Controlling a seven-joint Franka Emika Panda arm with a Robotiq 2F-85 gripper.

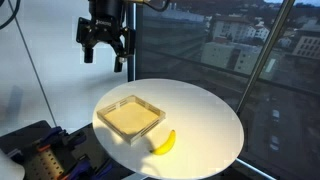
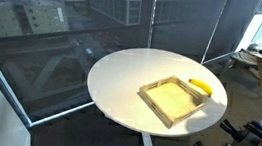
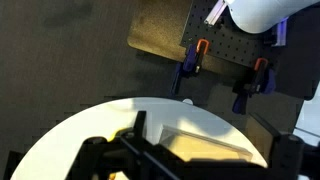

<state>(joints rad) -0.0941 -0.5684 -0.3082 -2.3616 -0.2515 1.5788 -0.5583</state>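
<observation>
Yellow banana (image 1: pixel 163 143) lies on the white counter (image 1: pixel 212 120), just beside the wooden tray (image 1: pixel 130 117) at its five o'clock in an exterior view. The hand (image 1: pixel 105 52) hangs high above, open and empty; nothing is grasped yet.

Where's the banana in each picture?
In an exterior view: banana, low middle, in front of the wooden tray.
In an exterior view: right of centre, behind the tray.
Wrist view: a yellow sliver low, left of centre, probably it.
Shared landmark: the wooden tray beside it.
</observation>
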